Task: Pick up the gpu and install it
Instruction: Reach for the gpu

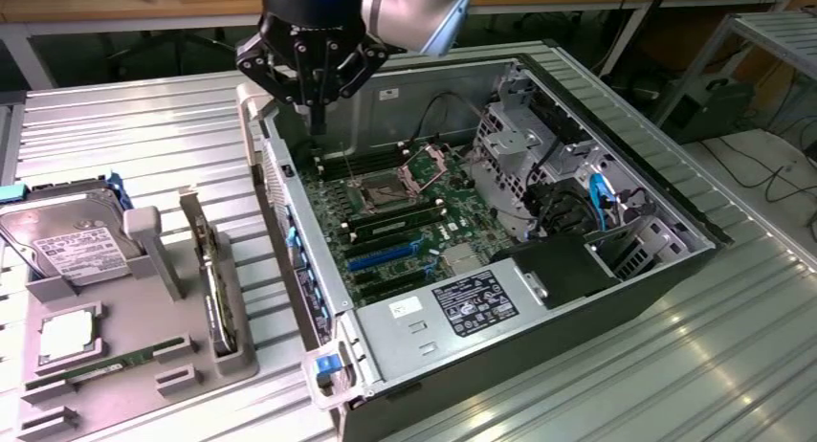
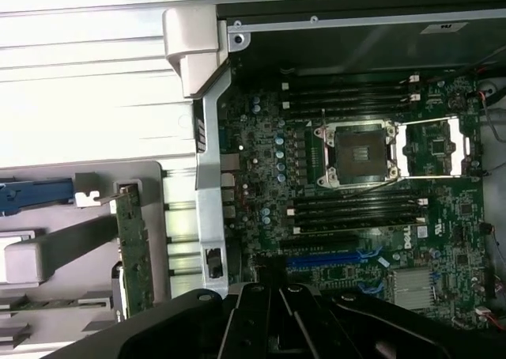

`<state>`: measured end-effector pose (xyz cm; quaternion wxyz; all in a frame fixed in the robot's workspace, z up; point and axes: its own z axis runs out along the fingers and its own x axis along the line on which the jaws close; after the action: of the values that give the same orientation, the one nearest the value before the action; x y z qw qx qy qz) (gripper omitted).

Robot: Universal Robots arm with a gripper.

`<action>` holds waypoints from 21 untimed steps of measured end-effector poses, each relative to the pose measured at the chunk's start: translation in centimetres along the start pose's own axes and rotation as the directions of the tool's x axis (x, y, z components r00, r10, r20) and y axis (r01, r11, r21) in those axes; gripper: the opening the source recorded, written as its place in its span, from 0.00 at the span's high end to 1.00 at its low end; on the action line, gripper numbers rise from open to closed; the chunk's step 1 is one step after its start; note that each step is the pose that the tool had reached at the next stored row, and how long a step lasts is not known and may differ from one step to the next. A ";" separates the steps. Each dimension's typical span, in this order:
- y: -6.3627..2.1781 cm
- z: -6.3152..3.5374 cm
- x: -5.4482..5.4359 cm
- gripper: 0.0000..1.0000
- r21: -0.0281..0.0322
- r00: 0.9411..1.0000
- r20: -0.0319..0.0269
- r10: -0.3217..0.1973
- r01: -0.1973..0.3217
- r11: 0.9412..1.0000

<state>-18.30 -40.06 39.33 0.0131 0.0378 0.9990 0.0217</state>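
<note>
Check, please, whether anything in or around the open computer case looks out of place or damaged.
Nothing looks spilled or broken. One thing stands out: the processor socket on the motherboard has its cover plate flipped open. The gpu stands on edge in its grey holder.

Closed pincer (image 2: 273, 292) hangs over the motherboard (image 2: 261, 161) with its open CPU socket (image 2: 357, 155).

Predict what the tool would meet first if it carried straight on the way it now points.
Probably the motherboard inside the open computer case: the tool points down over the board's corner by the case wall. Depth is unclear, so the exact spot is uncertain.
</note>
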 end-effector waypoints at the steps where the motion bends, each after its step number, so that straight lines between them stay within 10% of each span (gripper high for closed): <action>1: -0.02 0.00 0.2 0.89 0.000 1.000 0.000 0.000 0.000 1.000; 21: -0.32 -0.10 3.3 0.89 0.000 1.000 0.000 0.000 0.000 1.000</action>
<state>-21.62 -40.14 39.33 0.0131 0.0379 0.9990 0.0217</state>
